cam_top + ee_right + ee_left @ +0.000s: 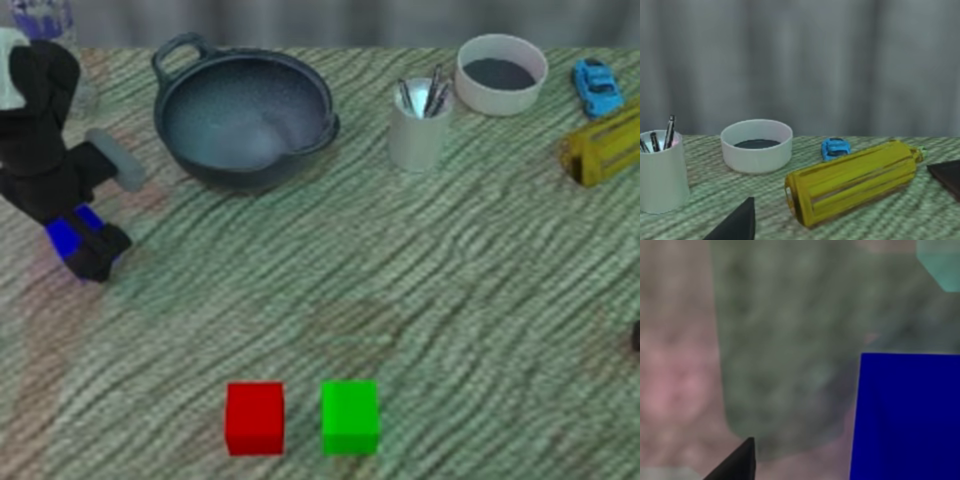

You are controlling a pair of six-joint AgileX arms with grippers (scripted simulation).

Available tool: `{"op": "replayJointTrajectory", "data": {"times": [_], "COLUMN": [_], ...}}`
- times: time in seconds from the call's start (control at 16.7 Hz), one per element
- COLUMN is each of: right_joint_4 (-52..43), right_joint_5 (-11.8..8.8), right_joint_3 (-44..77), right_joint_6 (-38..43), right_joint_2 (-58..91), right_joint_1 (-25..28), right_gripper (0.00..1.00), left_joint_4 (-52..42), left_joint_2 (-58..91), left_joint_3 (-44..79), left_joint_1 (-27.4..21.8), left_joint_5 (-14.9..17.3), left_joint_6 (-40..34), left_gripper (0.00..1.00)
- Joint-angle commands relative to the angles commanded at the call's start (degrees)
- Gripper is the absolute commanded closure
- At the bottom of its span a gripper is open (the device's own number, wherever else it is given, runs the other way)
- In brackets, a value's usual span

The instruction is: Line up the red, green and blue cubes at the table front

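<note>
The red cube [254,417] and the green cube [349,416] sit side by side, a small gap apart, near the table's [450,330] front edge. The blue cube [64,236] lies at the far left, mostly covered by my left gripper [88,245], which is low over it and open. In the left wrist view the blue cube [907,415] fills one side, and a clear gap separates it from the one dark fingertip [742,460] that shows. My right gripper [636,336] is parked at the right edge, open and holding nothing; one fingertip [740,222] shows.
At the back stand a dark two-handled pan [243,115], a cup of pens [420,122], a white bowl [501,72], a light-blue toy car [596,86] and a lying yellow bottle [605,150]. A grey block [115,158] lies beside the left arm.
</note>
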Motion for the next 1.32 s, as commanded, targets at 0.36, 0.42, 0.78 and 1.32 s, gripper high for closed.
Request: {"op": "replayJointTrajectory", "data": {"times": [0.36, 0.42, 0.78, 1.32], "right_joint_4": [0.0, 0.0, 0.0, 0.0], "right_joint_5": [0.0, 0.0, 0.0, 0.0], "right_joint_3": [0.0, 0.0, 0.0, 0.0], "right_joint_6": [0.0, 0.0, 0.0, 0.0], "right_joint_2": [0.0, 0.0, 0.0, 0.0], "right_joint_1": [0.0, 0.0, 0.0, 0.0], "right_gripper": [0.0, 0.0, 0.0, 0.0], "left_joint_4": [0.0, 0.0, 0.0, -0.2], "left_joint_2": [0.0, 0.0, 0.0, -0.2], "left_joint_3": [0.0, 0.0, 0.0, 0.0], "left_joint_1": [0.0, 0.0, 0.0, 0.1], "left_joint_5": [0.0, 0.0, 0.0, 0.1], "left_joint_6": [0.0, 0.0, 0.0, 0.0], "left_gripper": [0.45, 0.53, 0.98, 1.0]}}
